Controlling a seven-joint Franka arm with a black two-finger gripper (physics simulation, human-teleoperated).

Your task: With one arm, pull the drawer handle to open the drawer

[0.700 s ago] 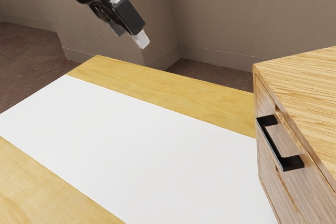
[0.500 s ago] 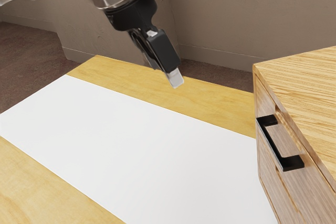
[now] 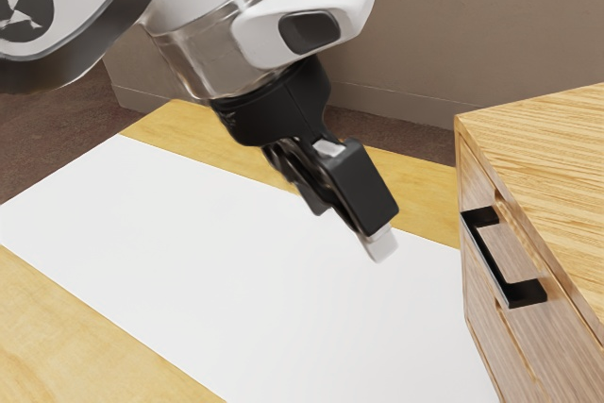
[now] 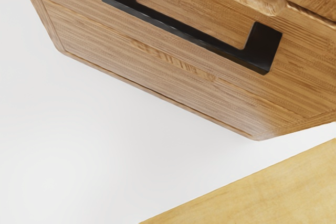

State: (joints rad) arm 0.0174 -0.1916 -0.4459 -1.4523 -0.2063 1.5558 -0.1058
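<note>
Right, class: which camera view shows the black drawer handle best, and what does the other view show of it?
The wrist view: the handle is close, its bar and the gap behind it plain, one end cut off. The exterior view shows the whole handle, smaller, oblique, with the gripper apart from it.

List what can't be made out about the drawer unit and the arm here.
1. cabinet: the exterior view's right and lower edges cut it off, so its full extent is unseen.
2. drawer handle: in the wrist view, one end runs past the picture's edge.
3. gripper: from this side angle, its gap in depth to the handle cannot be judged.
4. Drawer's inside: hidden behind its wooden front.
</note>
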